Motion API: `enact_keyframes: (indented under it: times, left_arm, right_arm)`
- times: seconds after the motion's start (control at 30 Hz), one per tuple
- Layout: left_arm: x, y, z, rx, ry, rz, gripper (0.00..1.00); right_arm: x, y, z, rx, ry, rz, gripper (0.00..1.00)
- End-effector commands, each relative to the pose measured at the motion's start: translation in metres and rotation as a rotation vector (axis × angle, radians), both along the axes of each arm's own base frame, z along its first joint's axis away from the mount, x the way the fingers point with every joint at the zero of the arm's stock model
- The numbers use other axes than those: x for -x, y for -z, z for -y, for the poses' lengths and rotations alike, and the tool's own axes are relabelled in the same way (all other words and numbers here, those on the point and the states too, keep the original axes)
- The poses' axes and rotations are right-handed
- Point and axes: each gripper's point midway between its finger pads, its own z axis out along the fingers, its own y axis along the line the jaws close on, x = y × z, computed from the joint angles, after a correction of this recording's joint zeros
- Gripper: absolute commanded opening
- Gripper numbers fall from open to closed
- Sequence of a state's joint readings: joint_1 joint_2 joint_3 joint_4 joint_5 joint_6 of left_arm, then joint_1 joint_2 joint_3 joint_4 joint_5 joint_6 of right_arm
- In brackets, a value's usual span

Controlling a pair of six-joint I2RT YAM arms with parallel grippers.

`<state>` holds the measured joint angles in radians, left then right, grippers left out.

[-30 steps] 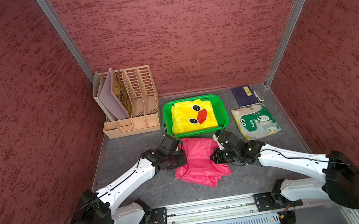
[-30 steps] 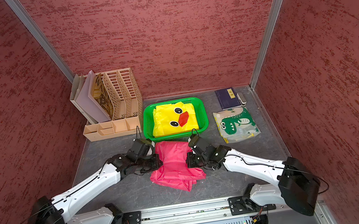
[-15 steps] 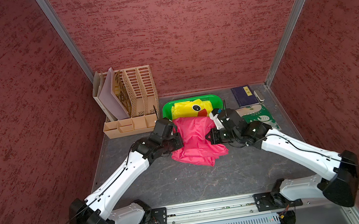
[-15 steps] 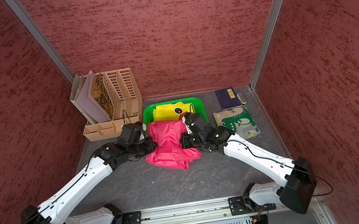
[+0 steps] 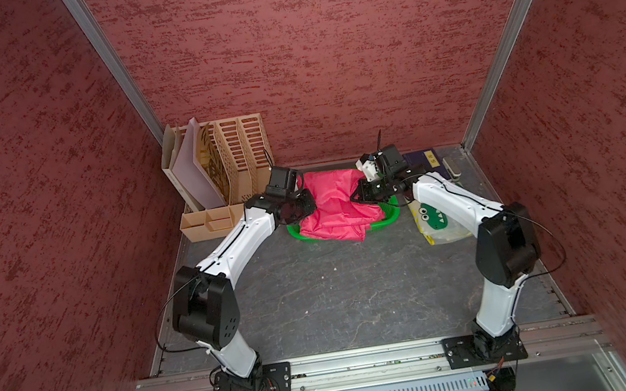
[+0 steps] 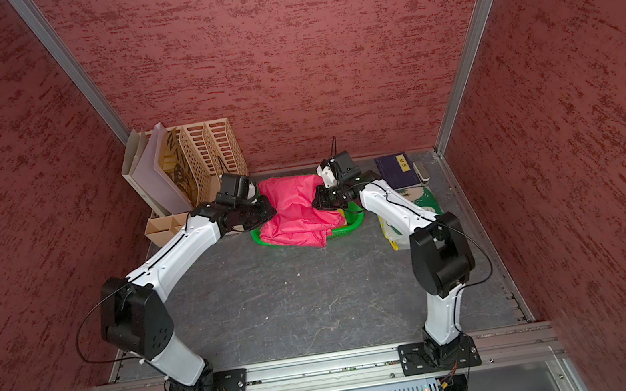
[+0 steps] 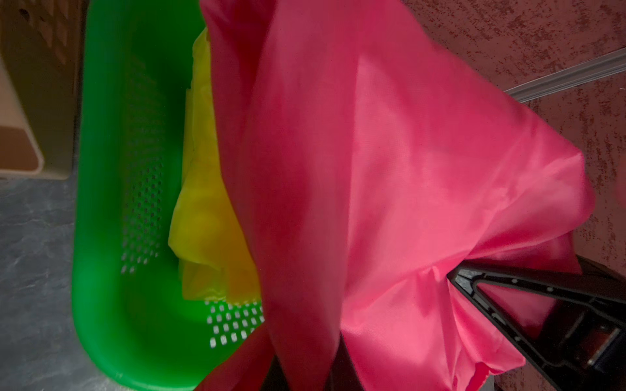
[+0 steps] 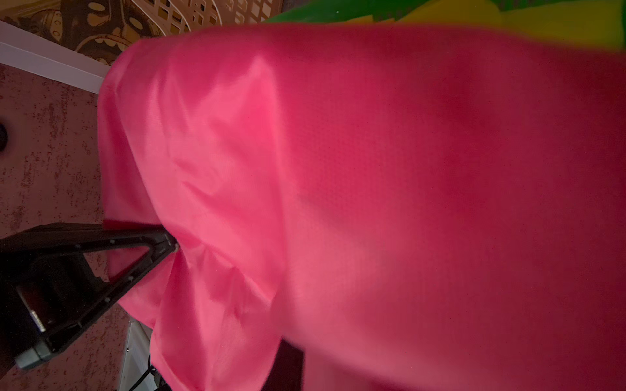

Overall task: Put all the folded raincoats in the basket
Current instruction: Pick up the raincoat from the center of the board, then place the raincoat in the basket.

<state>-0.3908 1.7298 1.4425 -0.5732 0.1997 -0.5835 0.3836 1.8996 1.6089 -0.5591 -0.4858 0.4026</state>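
The pink folded raincoat (image 5: 336,205) was held between the two arms above the basket (image 5: 389,218), gripped on one side edge by the left gripper (image 5: 310,205) and on the opposite edge by the right gripper (image 5: 354,198). Both sets of jaws were seen pressed nearly together, with only a pinch of pink fabric caught between them. In both top views the upper part of the garment was lifted clear of the basket, while its lower folds were draped over the near rim, and one corner hung just past that rim toward the grey table (image 5: 338,293). Most of the green basket was covered by the cloth, so that only parts of its front rim could be made out from above. In the left wrist view the perforated green wall was shown beside the hanging pink sheet, and a yellow garment (image 7: 206,230) was seen lying inside the basket beneath it. In the right wrist view almost the whole picture was filled by pink fabric, bunched at one black finger (image 8: 101,243). A tan file organizer (image 5: 238,157) was placed just beside the basket toward the left arm's side, and a dinosaur-print bag (image 5: 437,220) and a dark blue book (image 5: 423,159) were found on the right arm's side.
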Motion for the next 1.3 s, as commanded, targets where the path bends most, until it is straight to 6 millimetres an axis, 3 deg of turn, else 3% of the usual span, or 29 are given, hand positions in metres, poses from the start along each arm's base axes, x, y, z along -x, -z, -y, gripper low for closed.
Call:
enact_keyframes:
  times: [0.0, 0.13, 0.27, 0.37, 0.43, 0.5, 0.57, 0.67, 0.77, 0.97, 1.1, 1.2, 1.27]
  left_arm:
    - [-0.029, -0.002, 0.005, 0.040, 0.026, 0.052, 0.00]
    - [-0.051, 0.017, -0.002, 0.043, 0.001, 0.026, 0.00]
    - [-0.061, 0.033, -0.003, 0.024, 0.002, 0.014, 0.00]
    - [-0.061, 0.040, -0.004, 0.008, 0.002, -0.008, 0.08]
    - [-0.056, 0.039, -0.006, -0.009, 0.006, -0.029, 0.24]
    - [-0.051, 0.033, -0.011, -0.028, -0.003, -0.028, 0.55]
    - [-0.048, 0.026, -0.014, -0.048, -0.006, -0.017, 0.76]
    - [-0.046, 0.012, -0.017, -0.069, -0.003, 0.003, 0.98]
    - [-0.045, -0.012, -0.024, -0.115, -0.006, 0.019, 1.00]
    - [-0.045, -0.084, -0.035, -0.150, -0.022, 0.164, 1.00]
    - [-0.033, -0.106, -0.022, -0.083, 0.001, 0.206, 1.00]
    - [-0.025, -0.100, -0.005, -0.047, 0.025, 0.208, 1.00]
    - [-0.020, -0.089, 0.005, -0.026, 0.037, 0.192, 1.00]
  right_arm:
    - [-0.020, -0.006, -0.008, -0.070, -0.071, 0.031, 0.00]
    - [-0.042, 0.015, -0.006, -0.046, -0.081, 0.004, 0.03]
    - [-0.056, 0.034, -0.003, -0.035, -0.072, -0.012, 0.09]
    - [-0.059, 0.045, 0.000, -0.029, -0.066, -0.031, 0.26]
    - [-0.057, 0.049, 0.001, -0.025, -0.066, -0.042, 0.34]
    - [-0.053, 0.049, 0.003, -0.018, -0.065, -0.044, 0.41]
    - [-0.051, 0.047, 0.007, -0.003, -0.060, -0.042, 0.44]
    - [-0.050, 0.036, 0.019, 0.050, -0.021, -0.020, 0.49]
    - [-0.052, 0.014, 0.043, 0.165, 0.058, 0.028, 0.54]
    - [-0.037, -0.064, 0.072, 0.233, 0.142, 0.194, 0.60]
    - [-0.017, -0.106, 0.064, 0.109, 0.130, 0.261, 0.62]
    - [-0.001, -0.117, 0.043, -0.035, 0.070, 0.251, 0.60]
    - [0.006, -0.111, 0.032, -0.084, 0.047, 0.216, 0.56]
